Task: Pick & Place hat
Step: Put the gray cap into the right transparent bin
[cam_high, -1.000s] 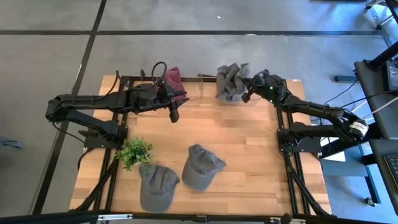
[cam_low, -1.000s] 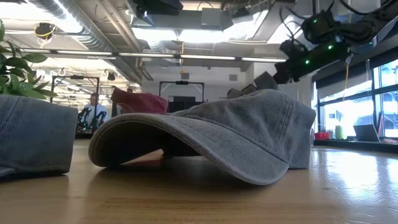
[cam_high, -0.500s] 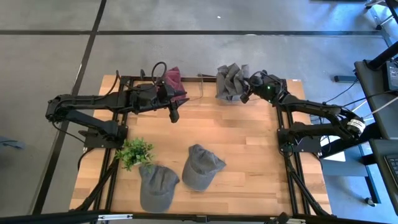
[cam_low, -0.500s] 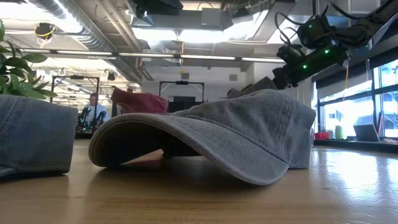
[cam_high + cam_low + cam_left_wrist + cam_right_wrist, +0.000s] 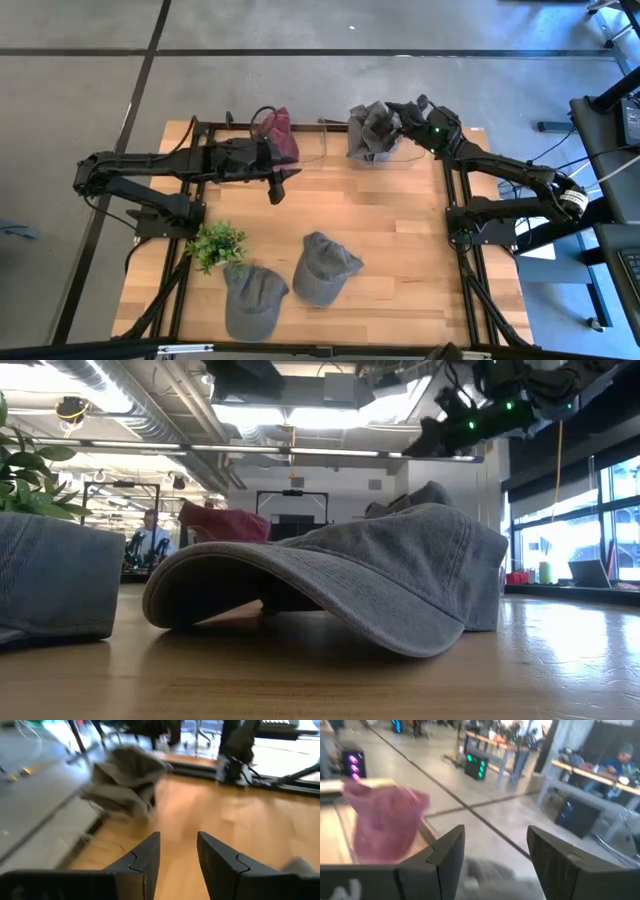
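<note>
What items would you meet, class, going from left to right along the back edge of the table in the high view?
Left gripper, just in front of the edge → maroon hat → grey hat → right gripper, open above the grey hat.

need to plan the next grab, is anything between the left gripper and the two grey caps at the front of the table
Nothing visible blocks it. The left gripper hangs part open by the maroon hat near the back of the table, and the grey caps lie on the table's near side. The small plant sits beside the left cap, off to the side.
</note>
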